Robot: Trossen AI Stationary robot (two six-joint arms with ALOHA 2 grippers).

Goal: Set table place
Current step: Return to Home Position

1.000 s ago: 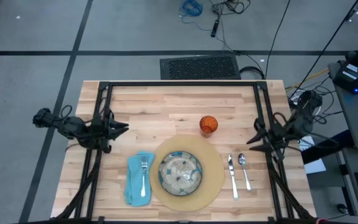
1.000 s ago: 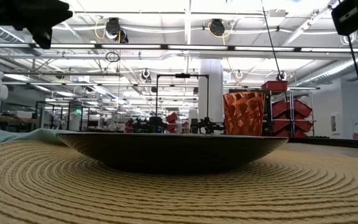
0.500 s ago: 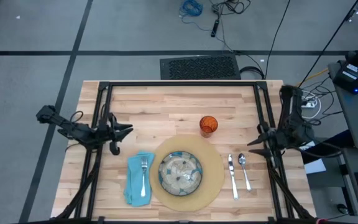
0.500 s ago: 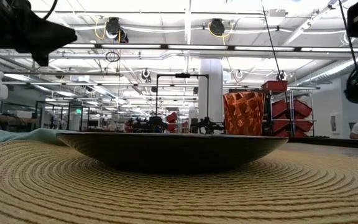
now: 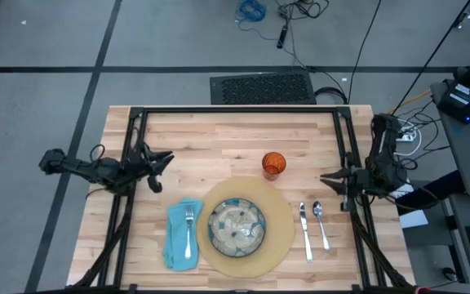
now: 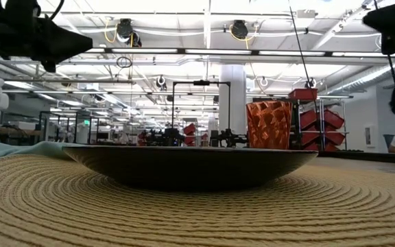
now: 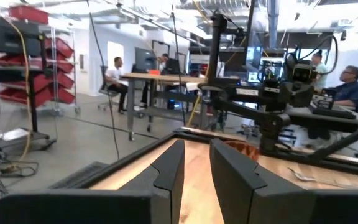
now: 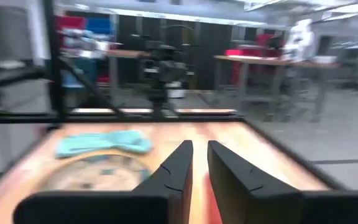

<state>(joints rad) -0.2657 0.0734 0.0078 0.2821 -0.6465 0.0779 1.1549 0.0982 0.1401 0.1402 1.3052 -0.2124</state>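
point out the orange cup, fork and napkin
small orange translucent cup (image 5: 273, 163), high view, its open mouth
silver fork (image 5: 189, 233), high view, mid handle
teal cloth napkin (image 5: 174, 241), high view, bare cloth beside the fork

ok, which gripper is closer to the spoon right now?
Right. The right gripper hangs just beyond the spoon; the left gripper is on the far side of the plate, beyond the napkin.

site: we read it as a robotics lab on an open workshop floor
overhead: bare pipes (image 6: 204, 51)
storage: racks of red bins (image 6: 317, 113)
floor: loose cables (image 5: 255, 10)
people (image 7: 114, 70): seated at far benches (image 7: 157, 76)
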